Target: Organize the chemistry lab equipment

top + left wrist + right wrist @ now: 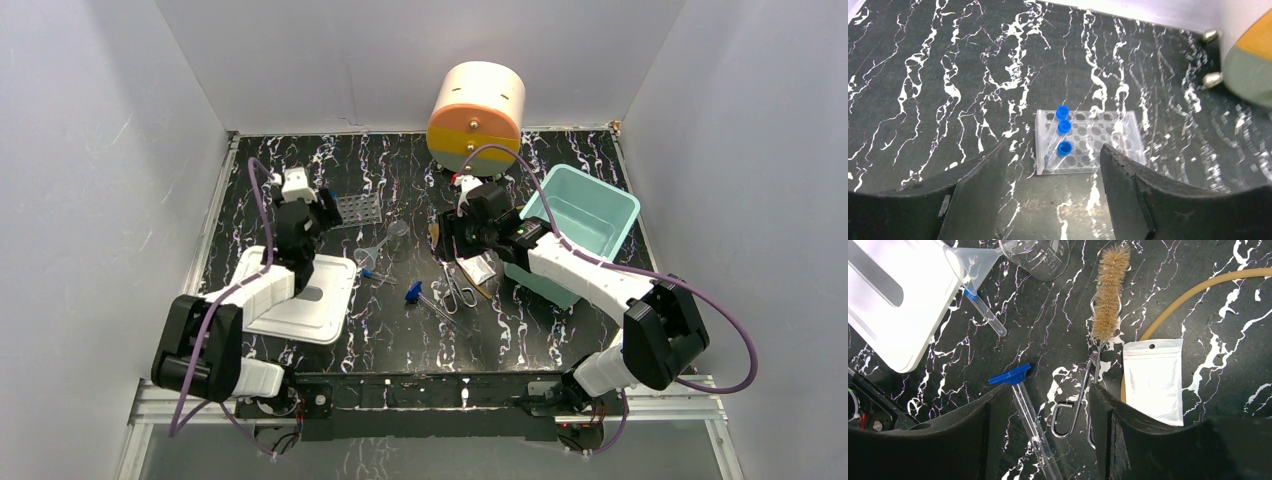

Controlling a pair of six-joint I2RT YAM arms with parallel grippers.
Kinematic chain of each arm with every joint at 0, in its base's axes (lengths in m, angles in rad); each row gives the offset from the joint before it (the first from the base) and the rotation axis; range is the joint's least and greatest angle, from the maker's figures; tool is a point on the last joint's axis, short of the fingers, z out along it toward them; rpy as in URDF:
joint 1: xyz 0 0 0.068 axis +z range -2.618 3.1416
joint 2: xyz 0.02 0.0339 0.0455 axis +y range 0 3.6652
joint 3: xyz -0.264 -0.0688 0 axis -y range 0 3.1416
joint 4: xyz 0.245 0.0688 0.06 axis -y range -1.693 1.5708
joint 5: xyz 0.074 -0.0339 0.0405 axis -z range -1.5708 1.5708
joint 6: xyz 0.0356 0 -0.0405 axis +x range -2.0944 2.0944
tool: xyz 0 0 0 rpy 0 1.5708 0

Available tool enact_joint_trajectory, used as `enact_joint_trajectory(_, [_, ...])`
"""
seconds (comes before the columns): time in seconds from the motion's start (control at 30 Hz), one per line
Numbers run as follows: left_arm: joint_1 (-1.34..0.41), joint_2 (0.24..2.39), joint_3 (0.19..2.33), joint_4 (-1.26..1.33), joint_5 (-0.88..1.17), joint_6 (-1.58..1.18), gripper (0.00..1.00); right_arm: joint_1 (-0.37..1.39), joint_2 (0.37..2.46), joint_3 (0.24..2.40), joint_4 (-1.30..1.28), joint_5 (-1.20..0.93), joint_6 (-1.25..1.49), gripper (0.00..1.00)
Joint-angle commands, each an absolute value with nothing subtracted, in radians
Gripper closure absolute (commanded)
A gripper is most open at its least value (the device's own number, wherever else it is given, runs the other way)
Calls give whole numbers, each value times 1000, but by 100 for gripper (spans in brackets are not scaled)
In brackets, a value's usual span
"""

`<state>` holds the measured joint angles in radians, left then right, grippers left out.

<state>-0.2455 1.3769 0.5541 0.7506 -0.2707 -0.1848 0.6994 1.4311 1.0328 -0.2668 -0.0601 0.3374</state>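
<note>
Tabletop (390,335) black with white veins; pale walls (100,150) on three sides.

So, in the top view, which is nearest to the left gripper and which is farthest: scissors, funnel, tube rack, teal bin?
1. tube rack, just to the right of the left gripper
2. funnel, right and nearer the bases
3. scissors, centre of the table
4. teal bin, far right
</note>
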Motion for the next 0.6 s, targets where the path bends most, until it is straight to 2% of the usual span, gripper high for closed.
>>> enact_joint_trajectory(0.0, [-236,1335,794,307,-297,-377,33,693,1397,1068,-241,-74,346,33])
enact_joint_trajectory(0.1, [-216,1419,984,5,-207,-444,35,692,1402,1066,-239,-87,351,33])
enact_joint_trajectory(0.2, [-212,1477,1076,-147,-197,-495,40,693,1405,1062,-237,-96,355,34])
enact_joint_trajectory(0.4, [-204,1539,1123,-227,-208,-512,38,693,1394,1053,-238,-100,356,34])
enact_joint_trajectory(0.57, [-203,1605,1175,-261,-187,-501,44,692,1391,1048,-238,-104,349,34])
